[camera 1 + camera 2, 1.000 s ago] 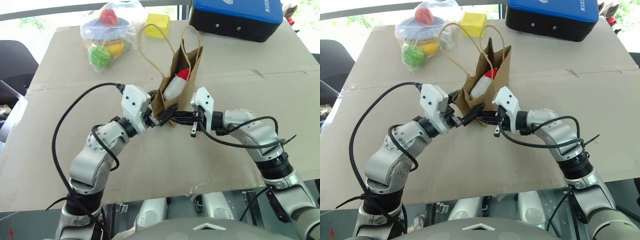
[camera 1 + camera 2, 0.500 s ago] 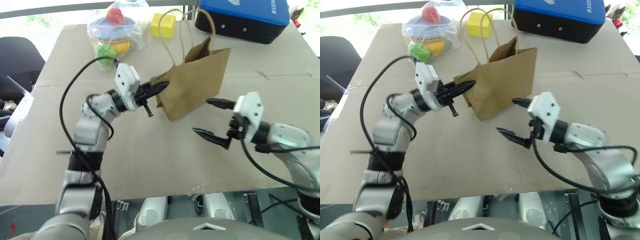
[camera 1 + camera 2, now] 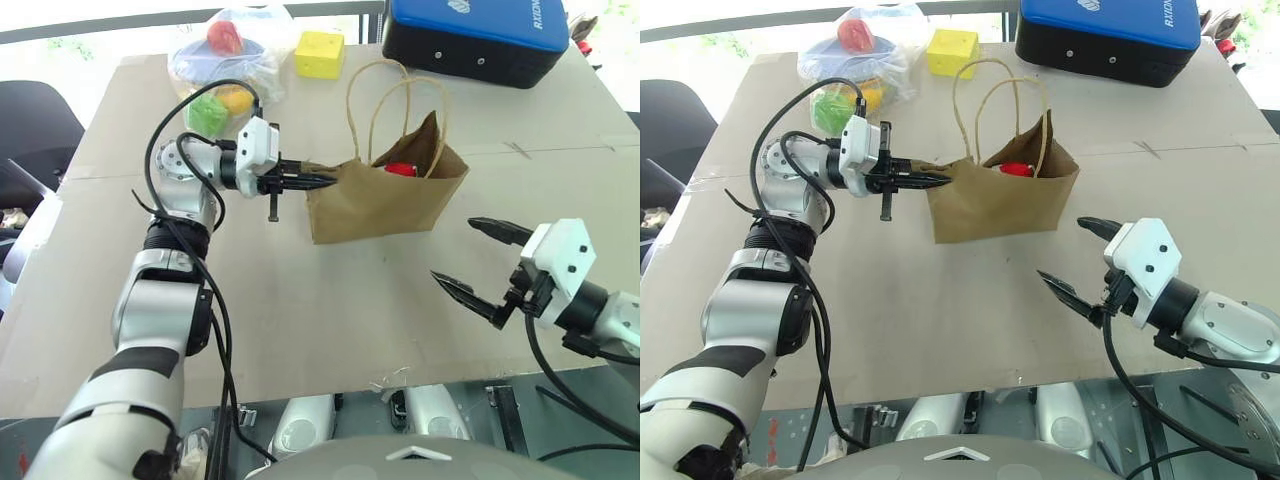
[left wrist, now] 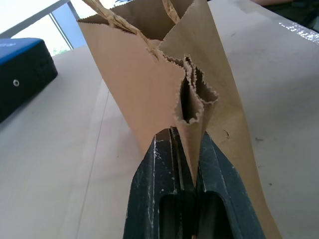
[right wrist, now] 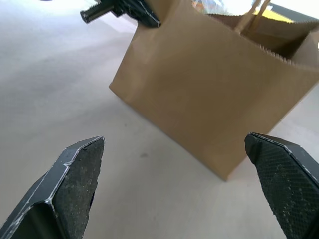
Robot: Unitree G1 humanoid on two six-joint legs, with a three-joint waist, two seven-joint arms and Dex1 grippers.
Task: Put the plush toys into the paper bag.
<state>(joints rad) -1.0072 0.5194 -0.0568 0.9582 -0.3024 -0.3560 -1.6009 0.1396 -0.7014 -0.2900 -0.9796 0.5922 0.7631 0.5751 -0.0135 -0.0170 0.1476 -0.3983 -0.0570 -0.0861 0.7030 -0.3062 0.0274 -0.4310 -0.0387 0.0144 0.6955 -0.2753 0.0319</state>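
A second ago both my grippers met at the bottom of the paper bag, which was tipped with the white plush toy showing in its mouth. Now the bag stands upright on the table, mouth up, its string handles looping above it. My left gripper has swung out to the bag's left end and is pinched closed on the folded paper edge there; my left wrist view shows the serrated rim clamped between my fingers. My right gripper has pulled back toward me and to the right, well apart from the bag, its fingers spread wide with nothing between them.

Of the plush toys, I see a red part just inside the bag's mouth; the rest is hidden.

The blue-and-black case carries white lettering I cannot read in full.

Bare table lies between the bag and the near edge. Behind the bag sit a yellow cube and a clear plastic bag of toys, near the far edge.
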